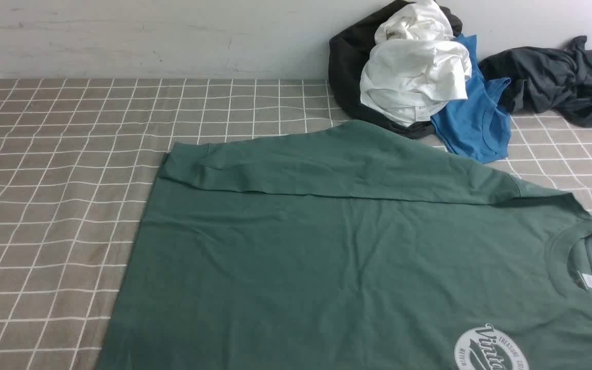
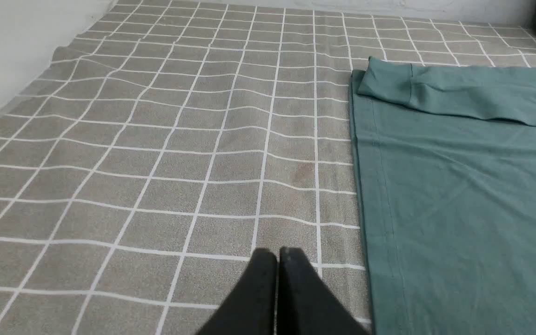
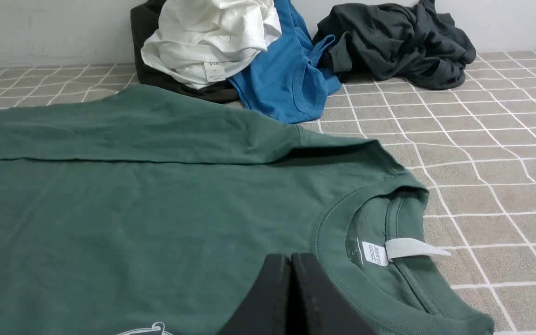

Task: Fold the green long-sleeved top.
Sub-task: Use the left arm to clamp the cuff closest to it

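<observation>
Evidently mid-fold. Spread flat on the table (image 1: 59,180): top (image 1: 327,257), centre to right, neck (image 3: 324,242) pointing right, hem (image 2: 370,186) to the left. Far sleeve (image 1: 327,159) already laid in along the far edge of the body, cuff (image 2: 384,81) ending near the far hem corner. Probably next: the same for the near sleeve, then the body folds.

Left jaws pressed shut, holding nothing, over bare table just beside the hem. Right jaws shut and empty too, over the chest just short of the neck and its white label (image 3: 414,248). Calls for opening both first, then going down to pinch one edge of cloth without dragging the laid sleeve out of place. Soft cotton, likely to wrinkle or slide on the checked cover.

Hard to judge the near side: near sleeve and near body edge cut off below the front view, logo (image 1: 491,349) only half in frame. Neither arm visible in the front view. Height of the jaws above the cloth not readable. Heaped far right against the wall: white garment (image 1: 414,77), blue top (image 1: 473,126), black garment (image 1: 345,67), dark grey garment (image 1: 553,82). Pile just beside the far sleeve, contact unclear.
</observation>
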